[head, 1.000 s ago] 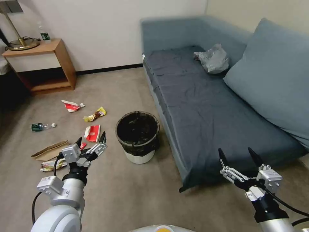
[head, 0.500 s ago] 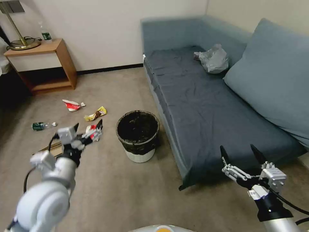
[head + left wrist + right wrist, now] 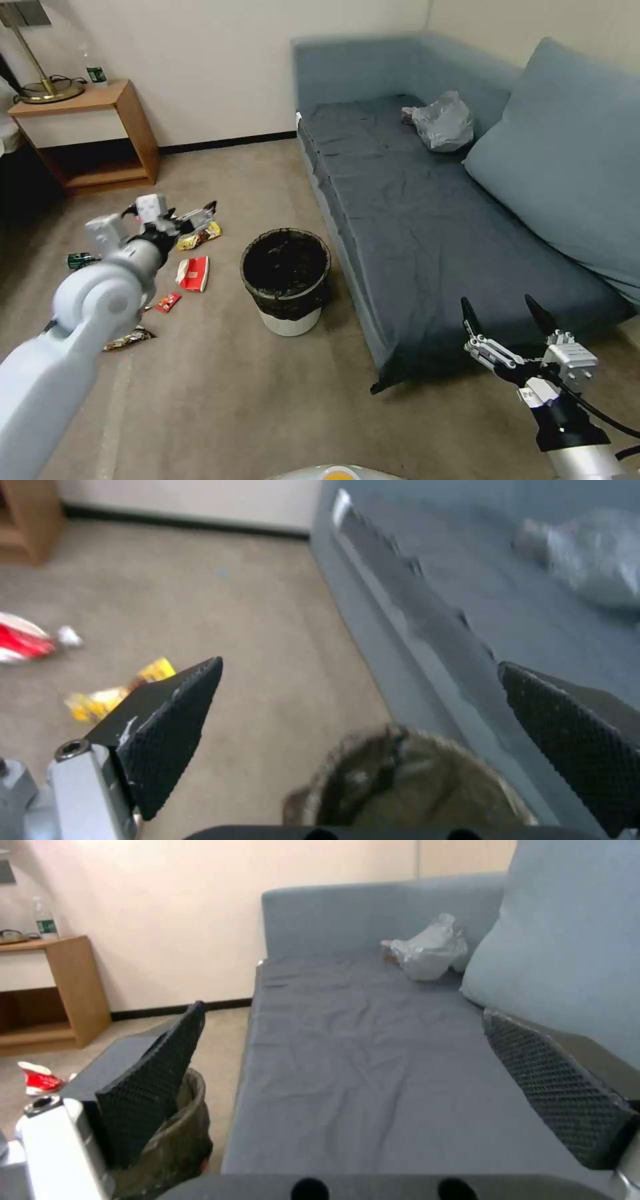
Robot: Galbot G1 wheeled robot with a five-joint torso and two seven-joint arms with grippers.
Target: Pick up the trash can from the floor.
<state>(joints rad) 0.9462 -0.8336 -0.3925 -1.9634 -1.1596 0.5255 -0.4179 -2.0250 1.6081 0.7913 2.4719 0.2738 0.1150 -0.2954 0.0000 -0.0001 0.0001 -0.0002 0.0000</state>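
The left tool (image 3: 200,215) has risen and swung outward, released, above the litter beside the trash can (image 3: 286,281); the can stands ungrasped on the floor (image 3: 253,393); right tool (image 3: 503,325) released, idle by the sofa.

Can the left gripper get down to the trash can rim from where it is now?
Probably yes. The left gripper is open, raised over the litter beside the trash can; nothing stands between them, and the rim is uncovered.

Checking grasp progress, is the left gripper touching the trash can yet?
Apart. In the head view the left gripper, fingers open, is held up to the left of the trash can, with bare floor between them.
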